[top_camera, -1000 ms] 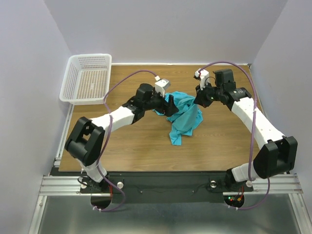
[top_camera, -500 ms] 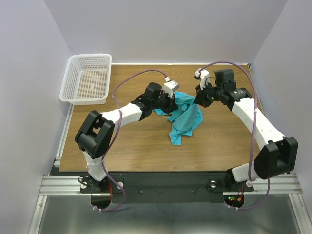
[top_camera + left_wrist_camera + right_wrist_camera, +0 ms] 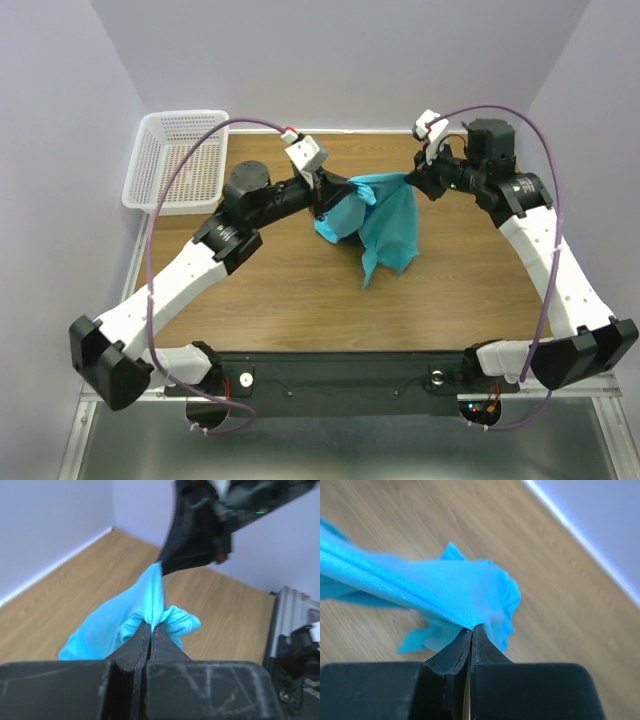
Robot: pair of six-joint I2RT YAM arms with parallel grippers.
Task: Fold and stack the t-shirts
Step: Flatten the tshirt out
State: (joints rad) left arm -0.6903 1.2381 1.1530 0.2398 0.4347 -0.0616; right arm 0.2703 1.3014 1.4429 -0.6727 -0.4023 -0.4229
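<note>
A turquoise-blue t-shirt (image 3: 385, 222) hangs bunched above the middle of the wooden table, stretched between both grippers. My left gripper (image 3: 330, 195) is shut on its left edge; in the left wrist view the cloth (image 3: 125, 620) is pinched at the fingertips of that gripper (image 3: 151, 625). My right gripper (image 3: 412, 180) is shut on the shirt's right upper edge; the right wrist view shows fabric (image 3: 450, 590) clamped at the tips of that gripper (image 3: 471, 628). The shirt's lower part droops toward the table. The neck label is hidden.
A white mesh basket (image 3: 152, 195) stands at the far left corner of the table (image 3: 280, 300). Pale walls close in on the left, back and right. The black base rail with the arm mounts runs along the near edge.
The left gripper shut on the shirt's left edge. Both arms then rose, lifting the shirt off the table and stretching it between them.
</note>
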